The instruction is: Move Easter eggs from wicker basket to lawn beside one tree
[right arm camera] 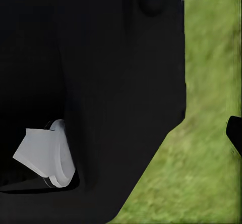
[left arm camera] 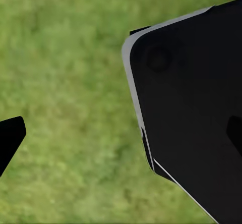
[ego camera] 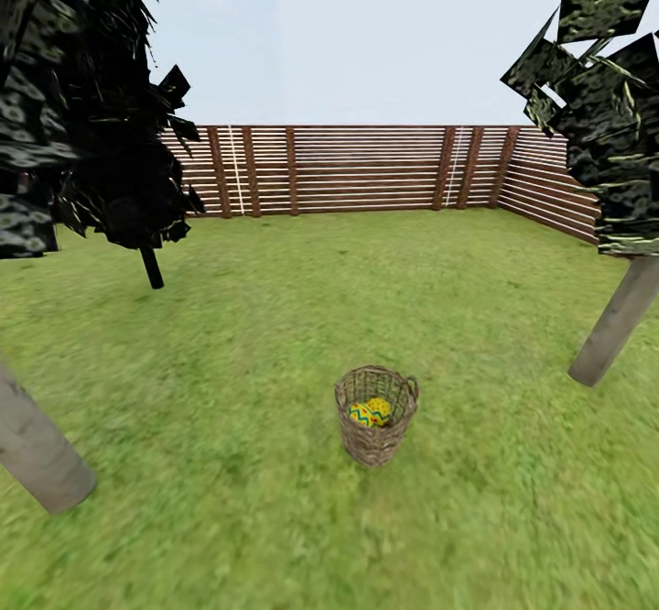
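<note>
Setting: wide mottled green lawn (ego camera: 275,335) ringed by a brown horizontal-slat wooden fence (ego camera: 366,170), pale sky above.
Basket: the small round light-brown wicker basket (ego camera: 375,427) stands upright on the grass, ahead of you and slightly right of centre in the head view.
Eggs: two bright yellow Easter eggs with blue zigzag bands (ego camera: 369,411) show inside the rim; you can't confirm a third, as the basket wall hides the rest.
Trees: a pale grey trunk (ego camera: 615,321) rises to the right of the basket, another pale grey trunk (ego camera: 37,450) to the left and nearer you; a black-trunked dark tree (ego camera: 151,266) stands further back.
Key relation: the basket lies well ahead, so you likely need to drive closer; the right arm looks the nearer side.
Pincers: the wrist views give dark robot bodywork over grass, so you cannot tell how far either is open or whether anything is held.
</note>
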Tool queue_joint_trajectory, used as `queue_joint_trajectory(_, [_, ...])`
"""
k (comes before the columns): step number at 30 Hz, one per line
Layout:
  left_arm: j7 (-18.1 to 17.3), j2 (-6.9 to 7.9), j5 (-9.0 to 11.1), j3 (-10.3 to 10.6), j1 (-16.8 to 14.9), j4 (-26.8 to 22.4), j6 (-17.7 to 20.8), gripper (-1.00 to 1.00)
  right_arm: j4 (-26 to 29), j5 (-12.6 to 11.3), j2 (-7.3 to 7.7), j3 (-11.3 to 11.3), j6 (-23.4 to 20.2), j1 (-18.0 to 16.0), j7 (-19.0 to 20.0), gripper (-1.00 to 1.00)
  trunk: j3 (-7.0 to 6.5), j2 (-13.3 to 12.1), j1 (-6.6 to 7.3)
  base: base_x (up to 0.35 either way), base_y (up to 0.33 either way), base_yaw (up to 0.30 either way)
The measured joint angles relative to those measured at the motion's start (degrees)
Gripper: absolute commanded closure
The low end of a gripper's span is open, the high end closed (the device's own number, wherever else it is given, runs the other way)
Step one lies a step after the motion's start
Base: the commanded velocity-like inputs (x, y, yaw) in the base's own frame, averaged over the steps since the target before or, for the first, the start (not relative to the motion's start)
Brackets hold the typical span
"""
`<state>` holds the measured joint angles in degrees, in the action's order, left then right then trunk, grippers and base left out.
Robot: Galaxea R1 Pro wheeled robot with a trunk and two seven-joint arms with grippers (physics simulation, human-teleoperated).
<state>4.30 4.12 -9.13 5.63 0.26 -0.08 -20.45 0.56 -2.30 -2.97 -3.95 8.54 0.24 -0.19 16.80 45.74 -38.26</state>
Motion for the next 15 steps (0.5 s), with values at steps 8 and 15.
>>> queue_joint_trajectory(8, [0.0,0.0,0.02,0.0,0.01,0.0,-0.03,-1.0,0.0,-0.01,0.0,0.01,0.0,0.0,0.0,-1.0,0.0,0.0,0.0,0.255,-0.232,0.105])
queue_joint_trajectory(15, [0.0,0.0,0.01,0.0,0.0,0.0,-0.03,-1.0,0.0,-0.01,0.0,0.0,0.0,0.0,0.0,-1.0,0.0,0.0,0.0,0.254,-0.233,0.074])
